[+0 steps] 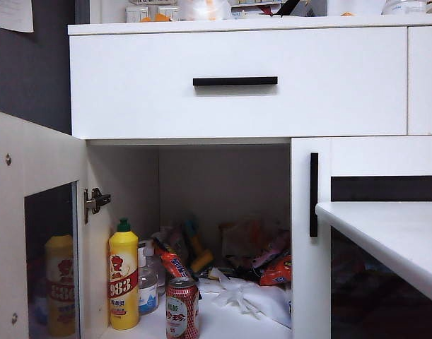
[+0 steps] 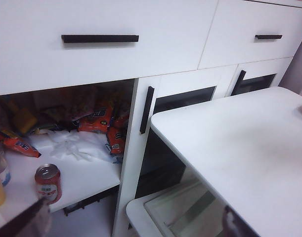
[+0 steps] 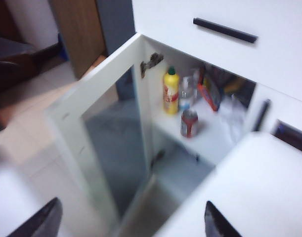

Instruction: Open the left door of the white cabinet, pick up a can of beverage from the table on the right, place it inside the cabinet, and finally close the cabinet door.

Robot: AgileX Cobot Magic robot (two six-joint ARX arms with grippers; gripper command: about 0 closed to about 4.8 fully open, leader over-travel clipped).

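Item one, nearest: my right gripper [image 3: 131, 219], jaws apart and clamped on nothing, its two dark fingertips [image 3: 42, 222] hanging above the floor and the near edge of the bench [image 3: 259, 187]. My left gripper [image 2: 131, 222] likewise stands with jaws wide apart and empty, over the bench corner, with only its tips showing.

Item two: bench [image 1: 392, 236], plain white slab, bare on the parts in view, standing in front of the cabinet's right door.

Item three: left door [image 1: 32, 233], swung fully open toward the left, glass panel dark, hinge [image 1: 95, 201] exposed.

Item four: can of beverage [image 1: 182, 308], red and white, upright on the front edge of the shelf inside the white cabinet [image 1: 237, 85], just beside a yellow bottle [image 1: 124, 279] with green cap.

Item five, farther in: a clear bottle [image 1: 148, 279], crumpled white plastic [image 1: 251, 293], and snack packets [image 1: 272, 265] heaped at the back.

Item six: drawer above, black handle [image 1: 235, 81] horizontal.
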